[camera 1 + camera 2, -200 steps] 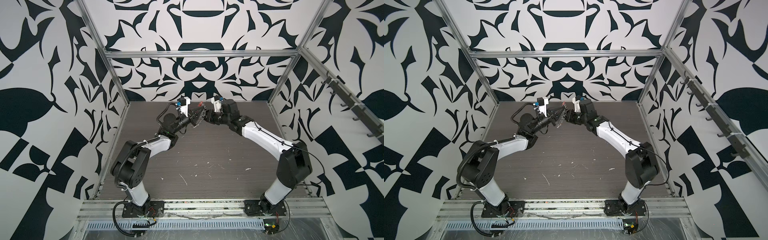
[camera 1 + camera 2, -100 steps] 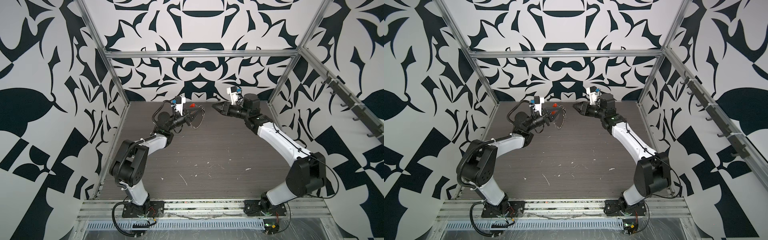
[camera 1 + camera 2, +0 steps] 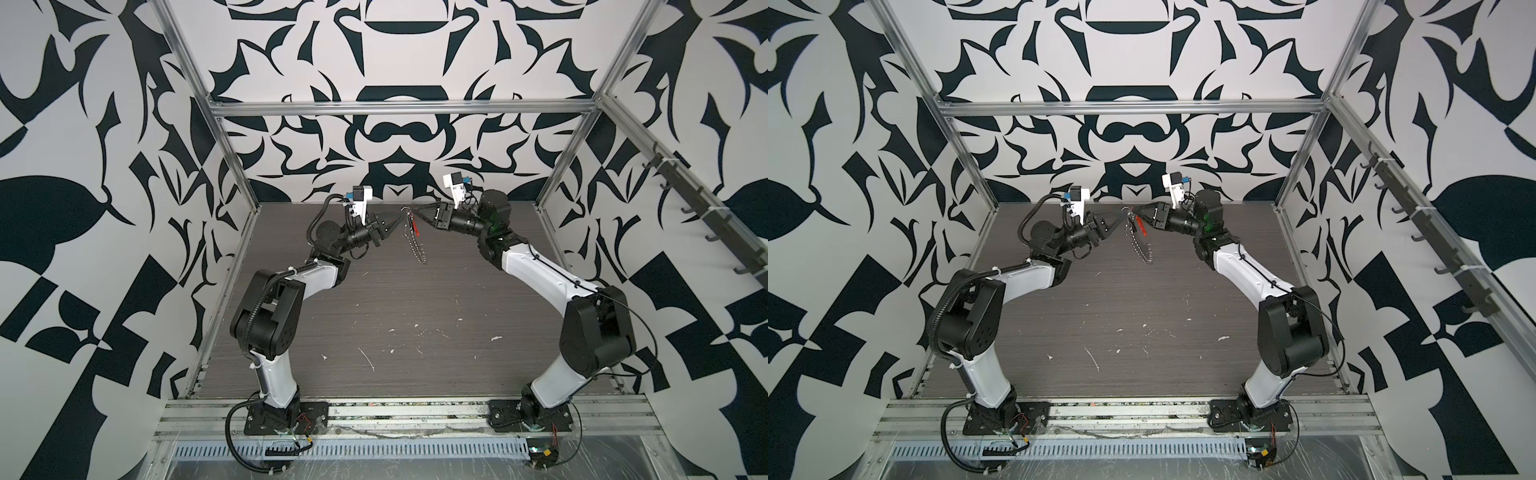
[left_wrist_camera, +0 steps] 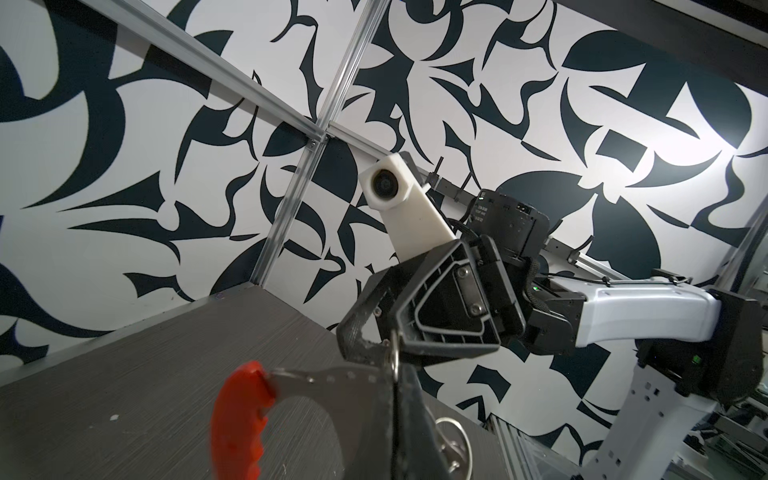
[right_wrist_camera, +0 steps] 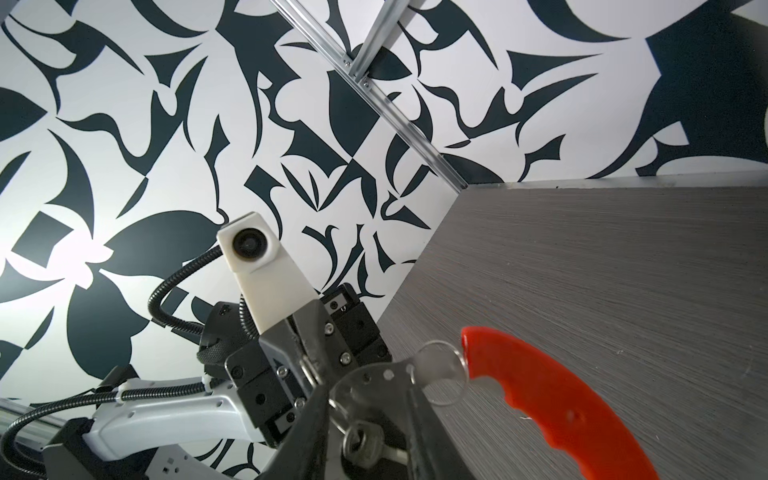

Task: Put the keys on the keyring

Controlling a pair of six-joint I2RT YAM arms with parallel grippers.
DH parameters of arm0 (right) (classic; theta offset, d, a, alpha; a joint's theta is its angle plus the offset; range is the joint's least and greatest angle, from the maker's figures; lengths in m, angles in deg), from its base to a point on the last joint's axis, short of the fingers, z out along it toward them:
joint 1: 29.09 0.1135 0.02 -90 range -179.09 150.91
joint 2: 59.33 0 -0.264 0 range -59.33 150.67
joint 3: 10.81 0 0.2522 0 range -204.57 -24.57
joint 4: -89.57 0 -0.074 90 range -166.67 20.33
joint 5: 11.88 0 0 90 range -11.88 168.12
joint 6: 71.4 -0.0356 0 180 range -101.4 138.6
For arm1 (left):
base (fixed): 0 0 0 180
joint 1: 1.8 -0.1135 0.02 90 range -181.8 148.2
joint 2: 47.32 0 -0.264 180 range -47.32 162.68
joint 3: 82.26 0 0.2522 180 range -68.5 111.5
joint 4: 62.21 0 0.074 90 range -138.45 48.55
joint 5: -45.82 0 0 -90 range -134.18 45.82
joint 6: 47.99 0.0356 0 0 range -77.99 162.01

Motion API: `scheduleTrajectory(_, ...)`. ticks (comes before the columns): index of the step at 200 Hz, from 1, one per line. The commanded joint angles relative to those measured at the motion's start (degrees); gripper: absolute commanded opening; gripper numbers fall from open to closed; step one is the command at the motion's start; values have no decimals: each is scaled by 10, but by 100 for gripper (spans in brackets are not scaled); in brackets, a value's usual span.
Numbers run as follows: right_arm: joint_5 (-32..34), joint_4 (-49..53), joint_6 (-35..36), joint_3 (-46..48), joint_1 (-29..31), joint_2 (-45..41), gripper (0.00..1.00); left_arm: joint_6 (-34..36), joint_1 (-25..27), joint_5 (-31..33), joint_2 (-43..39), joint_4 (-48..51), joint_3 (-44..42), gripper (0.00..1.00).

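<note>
The keyring [image 3: 417, 249] hangs in mid-air over the far table in both top views, its chain [image 3: 1140, 249] dangling below a red section [image 3: 1143, 227]. My left gripper [image 4: 397, 374] is shut on a thin metal ring by its flat holed metal plate [image 4: 332, 380], next to the red section [image 4: 239, 419]. My right gripper [image 5: 368, 399] meets it from the other side, jaws apart around the same plate [image 5: 374, 380]. A small grey key [image 5: 365, 446] hangs between the right fingers [image 5: 419, 432]. I cannot tell whether its ring is threaded on. A split ring [image 5: 442, 372] sits by the red section [image 5: 552, 399].
Both arms reach to the far middle of the grey wood-grain table [image 3: 395, 316], which carries small white flecks [image 3: 368, 359]. Patterned walls and metal frame posts [image 3: 232, 166] enclose it. A hook rail [image 3: 706, 216] runs along the right wall.
Half a second ago the right gripper had drawn back to the right, away from the keyring. It has come back to the left gripper's tips with its jaws wider. The left gripper kept its hold.
</note>
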Motion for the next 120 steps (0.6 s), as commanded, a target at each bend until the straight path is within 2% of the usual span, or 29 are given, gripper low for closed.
scheduleTrajectory(1,-12,-51,-15,3,3,-25,36,-13,-5,1,-1,-54,19,0)
scheduleTrajectory(120,-15,-91,-46,-6,29,8,31,-24,-9,9,-8,-59,22,0)
